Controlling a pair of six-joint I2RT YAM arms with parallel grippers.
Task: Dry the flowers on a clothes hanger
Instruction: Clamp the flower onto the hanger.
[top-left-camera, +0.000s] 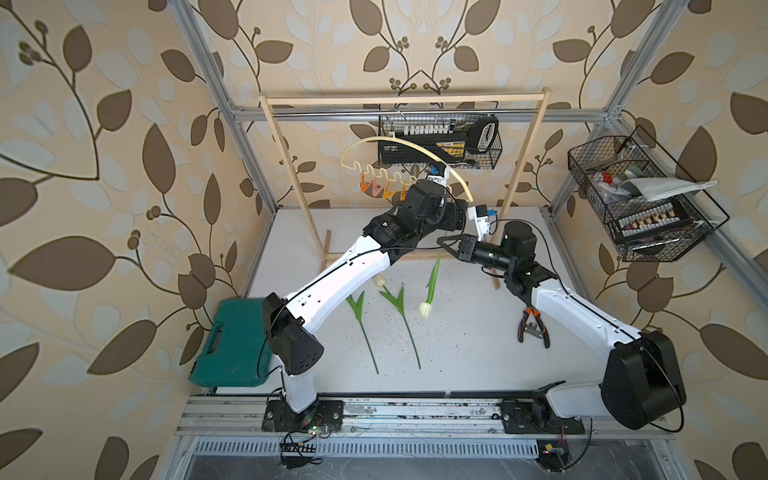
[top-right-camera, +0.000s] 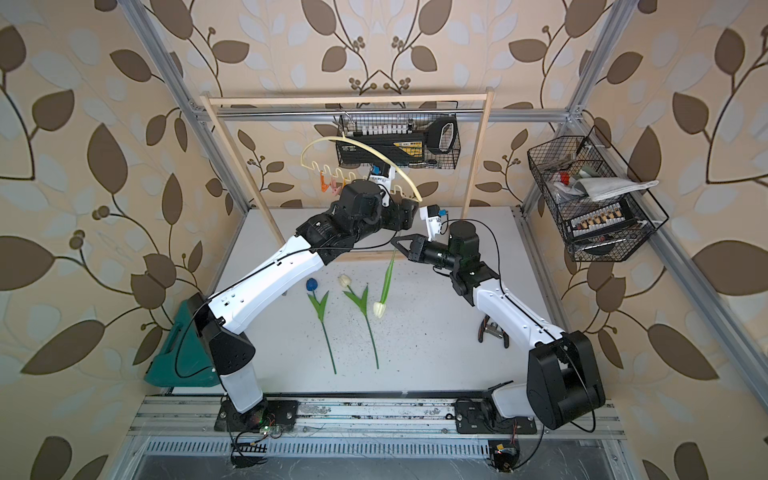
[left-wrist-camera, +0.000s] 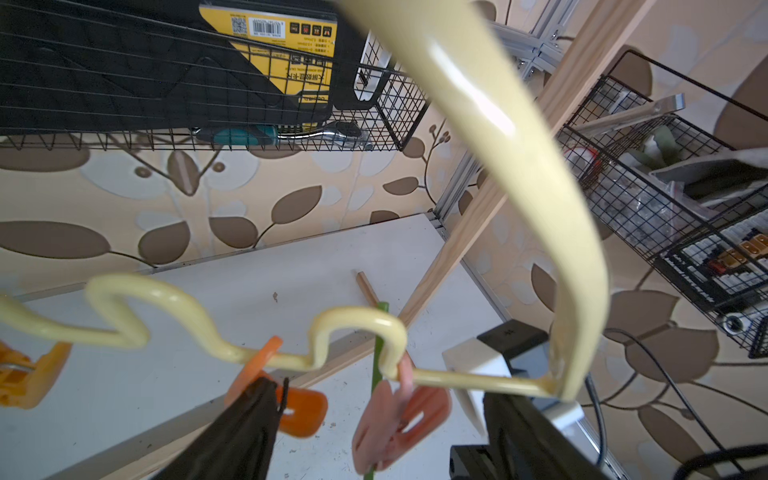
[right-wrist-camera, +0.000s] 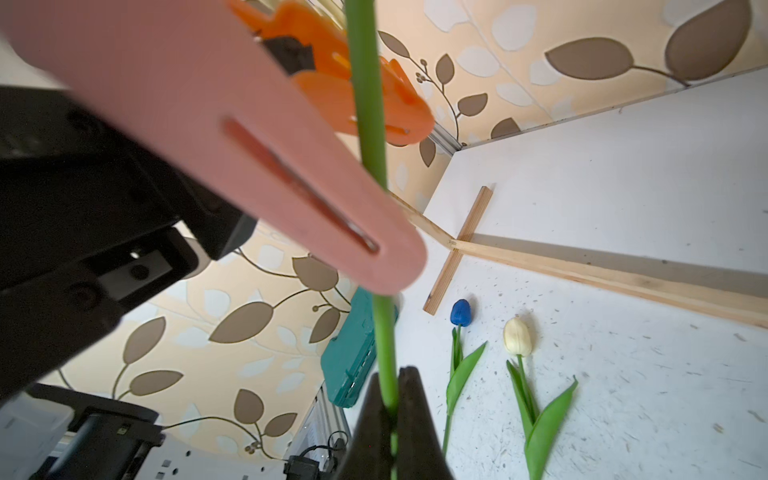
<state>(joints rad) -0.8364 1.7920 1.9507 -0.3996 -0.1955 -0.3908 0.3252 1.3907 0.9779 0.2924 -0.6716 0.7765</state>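
Pegging flower one of three, seemingly: thin green stem (right-wrist-camera: 368, 104) of a cream-white artificial tulip (top-left-camera: 424, 309) caught at the pink plastic peg (left-wrist-camera: 395, 415) on the cream-yellow arched plastic hanger (left-wrist-camera: 490, 124), head dangling; blue-headed tulip (top-right-camera: 312, 284) and second cream-white tulip (top-right-camera: 344, 281) lying on the white table (top-right-camera: 436, 353). Left end effector (left-wrist-camera: 380, 395) spread wide around that peg, gripping nothing; right end effector (right-wrist-camera: 392, 376) pinching the stem below.

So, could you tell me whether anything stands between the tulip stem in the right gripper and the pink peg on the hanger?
Nothing visible does. The stem, pinched in the right gripper, runs straight up to the pink peg and meets it; the orange peg hangs beside, not between. Whether the peg clamps it I cannot tell.
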